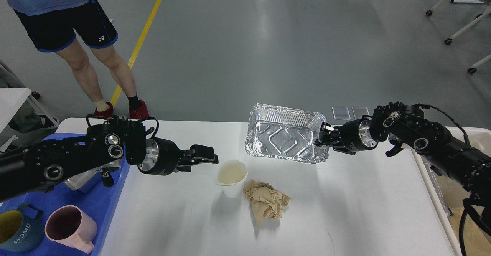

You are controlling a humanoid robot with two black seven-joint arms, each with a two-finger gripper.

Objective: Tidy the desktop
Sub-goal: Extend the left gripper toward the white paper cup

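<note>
Desktop (345, 210) fills the lower middle of the head view, white, long axis running left to right across the robot's front, far edge toward the grey floor. Tidying looks partly done at best: two loose items remain on the surface. A white paper cup (232, 177) stands upright near the centre, a crumpled brown paper wad (266, 201) touching or just beside its right side. A foil tray (285, 133) is tilted up near the far edge, its open side facing the robot. Right gripper (321, 135) is clamped on the tray's right rim, apparently carrying it; fingers closed on the foil. Left gripper (207, 155) hovers just left of the cup, holding nothing; its fingers are parted. A blue tray (111, 194) at the left edge holds a pink mug (69, 225) and a dark blue mug (17, 233). Judged remaining: tray, cup and wad all need clearing.
</note>
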